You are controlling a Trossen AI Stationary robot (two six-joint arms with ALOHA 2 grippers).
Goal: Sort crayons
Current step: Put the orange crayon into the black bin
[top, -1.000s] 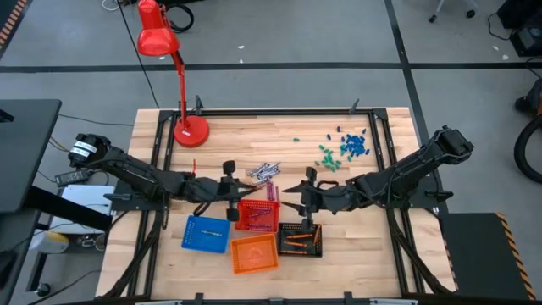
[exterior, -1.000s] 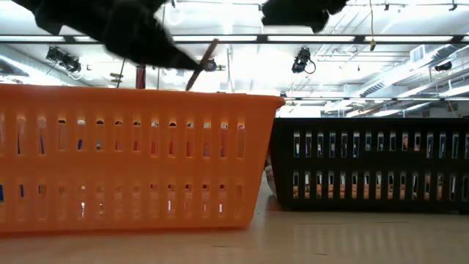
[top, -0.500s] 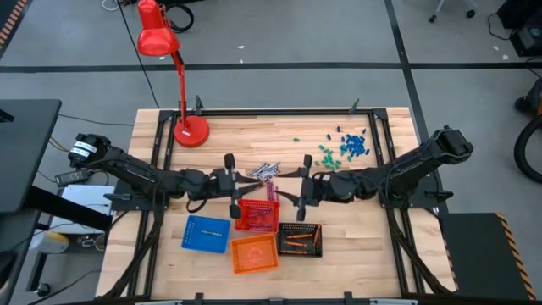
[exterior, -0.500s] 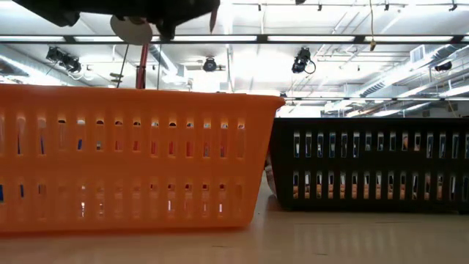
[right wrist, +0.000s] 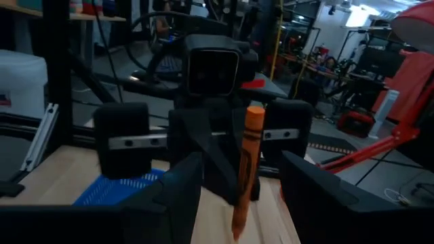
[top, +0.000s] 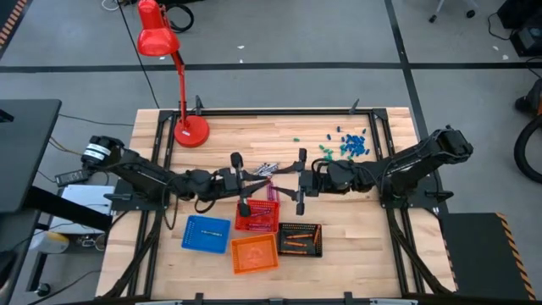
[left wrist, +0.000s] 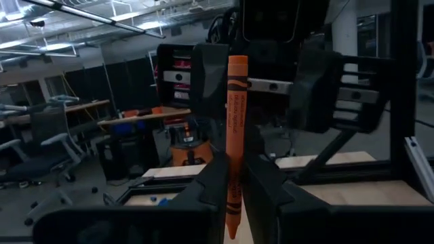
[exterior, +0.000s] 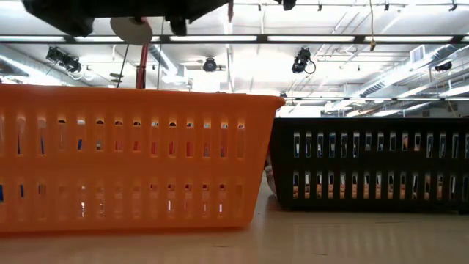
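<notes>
workshop desk point(top: 389, 237): both arms have swung to face each other. left end effector point(left wrist: 234, 177) is clamped on an orange crayon point(left wrist: 236, 122); right end effector point(right wrist: 241, 177), fingers apart, looks ready for a handover.

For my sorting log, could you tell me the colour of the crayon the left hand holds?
Orange; the crayon shows best in the left wrist view.

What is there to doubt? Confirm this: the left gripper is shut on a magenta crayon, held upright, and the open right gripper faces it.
One thing is wrong: the crayon is orange, not magenta, as the left wrist view shows. The left gripper is shut on it, held upright, and the open right gripper faces it.
</notes>
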